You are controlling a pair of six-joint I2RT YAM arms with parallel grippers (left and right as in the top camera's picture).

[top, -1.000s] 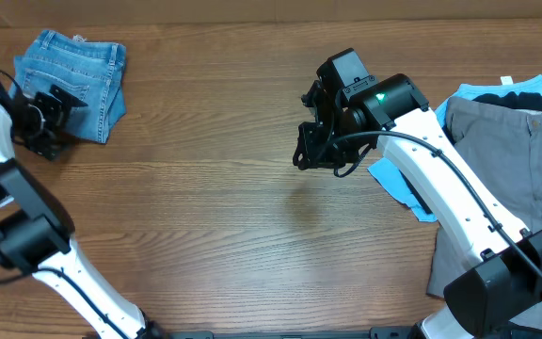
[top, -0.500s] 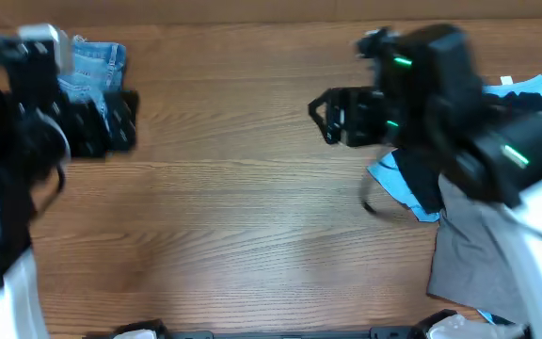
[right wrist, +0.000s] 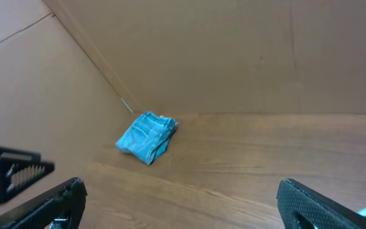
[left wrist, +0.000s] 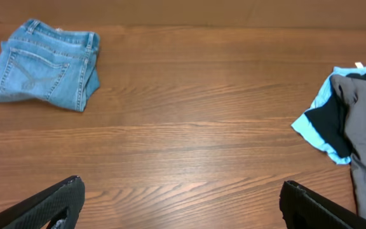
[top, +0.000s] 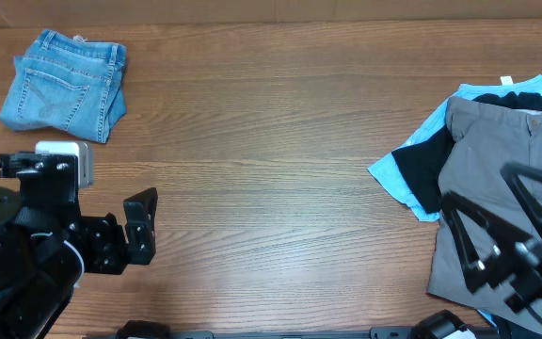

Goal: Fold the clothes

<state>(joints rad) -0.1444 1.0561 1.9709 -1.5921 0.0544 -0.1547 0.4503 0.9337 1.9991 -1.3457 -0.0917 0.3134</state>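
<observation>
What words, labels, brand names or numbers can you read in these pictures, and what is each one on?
None can be read.
The white tag on the light blue shirt is too small to read.
The folded jeans show no legible label.

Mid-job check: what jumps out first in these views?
Folded jeans lie at the far left corner of the table. At the right edge, unfolded grey trousers lie on a blue garment. The left gripper and right gripper are open, holding nothing.
</observation>
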